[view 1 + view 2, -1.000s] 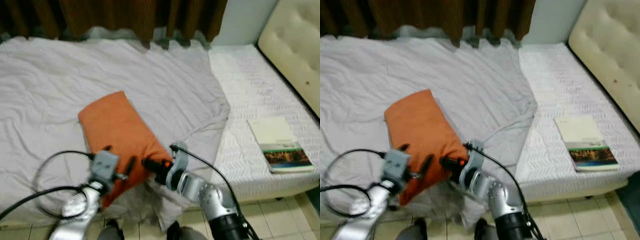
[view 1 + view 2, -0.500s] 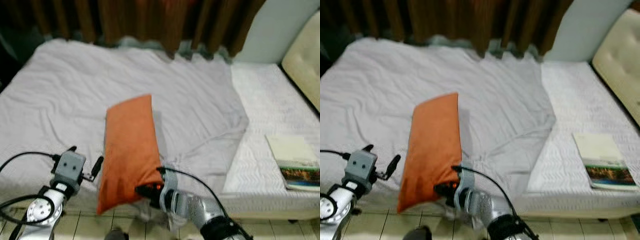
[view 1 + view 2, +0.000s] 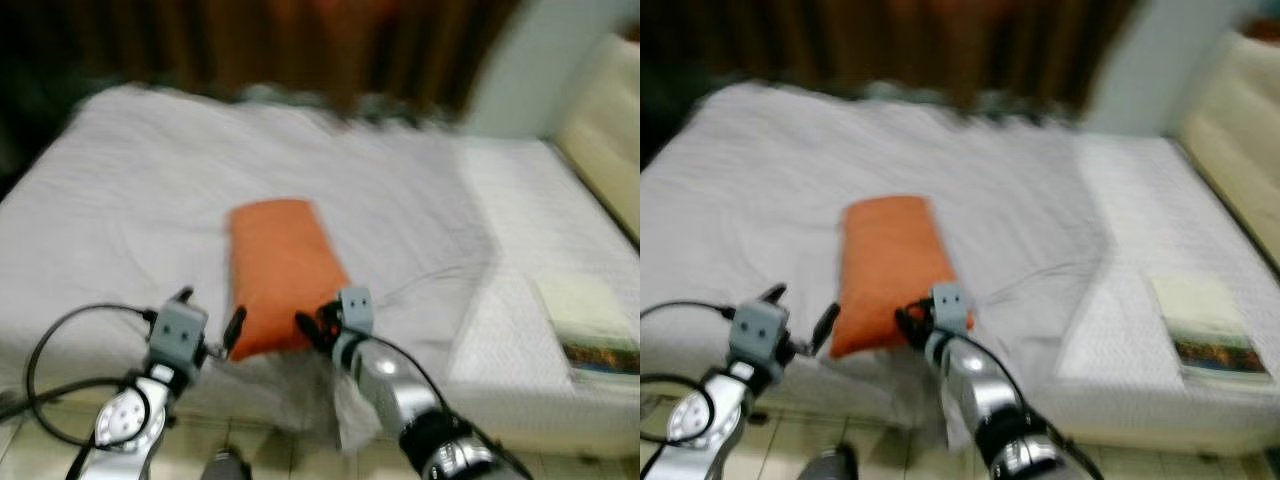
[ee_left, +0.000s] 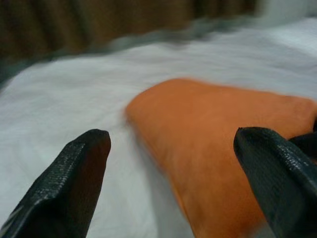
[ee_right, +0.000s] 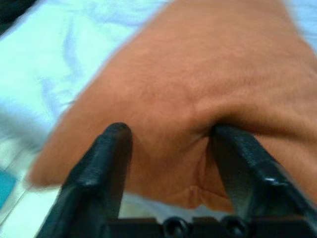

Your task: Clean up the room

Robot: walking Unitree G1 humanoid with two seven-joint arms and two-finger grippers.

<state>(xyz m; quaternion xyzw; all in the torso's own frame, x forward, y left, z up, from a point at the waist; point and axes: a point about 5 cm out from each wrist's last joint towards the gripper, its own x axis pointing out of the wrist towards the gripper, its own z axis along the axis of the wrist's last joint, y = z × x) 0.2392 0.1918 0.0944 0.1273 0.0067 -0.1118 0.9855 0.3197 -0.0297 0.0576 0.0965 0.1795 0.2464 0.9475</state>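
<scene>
Bedroom scene, head views blurred: wide bed (image 3: 120, 190) covered by a wrinkled grey-white sheet (image 3: 380, 200), dark brown curtains (image 3: 250, 40) behind it, cream tufted headboard (image 3: 605, 110) at the robot's right, pale tiled floor (image 3: 880, 440) along the near edge. Orange pillow (image 3: 283, 272) lies on the sheet near the bed's near edge, long axis running from the near edge toward the curtains, far end tilted slightly to the robot's left. Book (image 3: 590, 325) lies flat on the bare patterned mattress (image 3: 530, 200) at the right, well apart from the pillow. Left gripper (image 3: 208, 322) sits just left of the pillow's near end, fingers spread wide, nothing between them. Right gripper (image 3: 312, 327) is at the pillow's near right corner. Left wrist view: two black fingers (image 4: 74, 183) wide apart, the pillow ahead between them on the sheet, not touched; curtains blurred beyond. Right wrist view: right gripper's fingers (image 5: 106, 163) press into the orange fabric on both sides, bunching a fold of pillow between them, so it is holding the pillow's end; sheet and a strip of floor beside it.
</scene>
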